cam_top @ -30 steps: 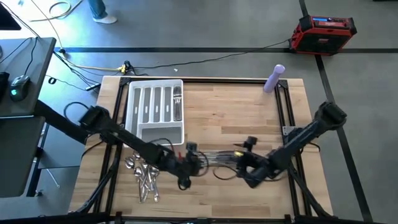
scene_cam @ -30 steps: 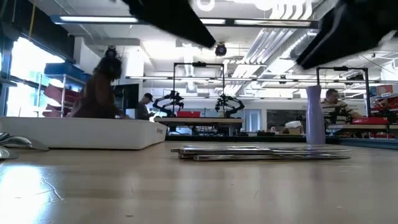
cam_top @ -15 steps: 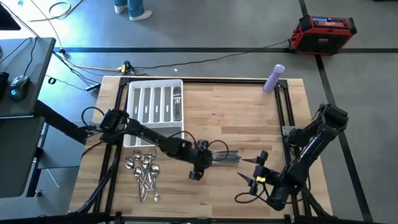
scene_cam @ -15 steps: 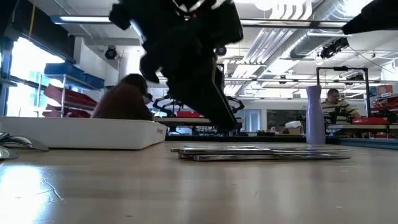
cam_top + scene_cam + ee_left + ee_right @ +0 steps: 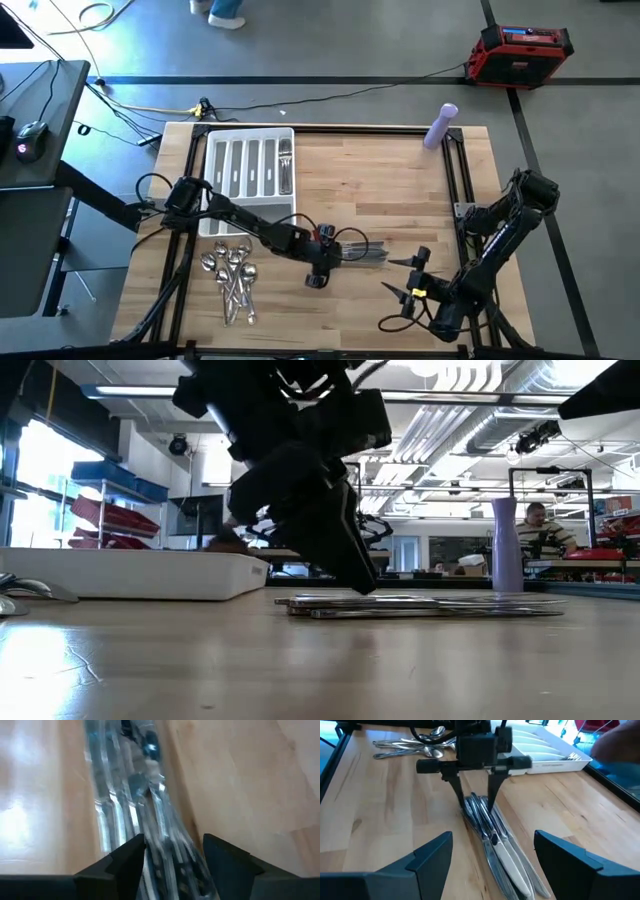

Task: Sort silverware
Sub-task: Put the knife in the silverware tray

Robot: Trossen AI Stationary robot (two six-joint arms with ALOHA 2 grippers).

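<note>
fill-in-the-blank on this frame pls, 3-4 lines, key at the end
1. The left gripper straddles the pile of ____ with its jaws open.
2. The spoons lie on the wood just in front of the white ____.
3. The right gripper waits near the table's front edge, jaws ____.
4. In the tray, the only slot holding silverware holds ____.

Missing words: knives; tray; open; forks

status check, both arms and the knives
Left gripper open, fingers straddling the knife bundle mid-table. Right gripper open, waiting near the front edge. Nothing blocking.
</note>
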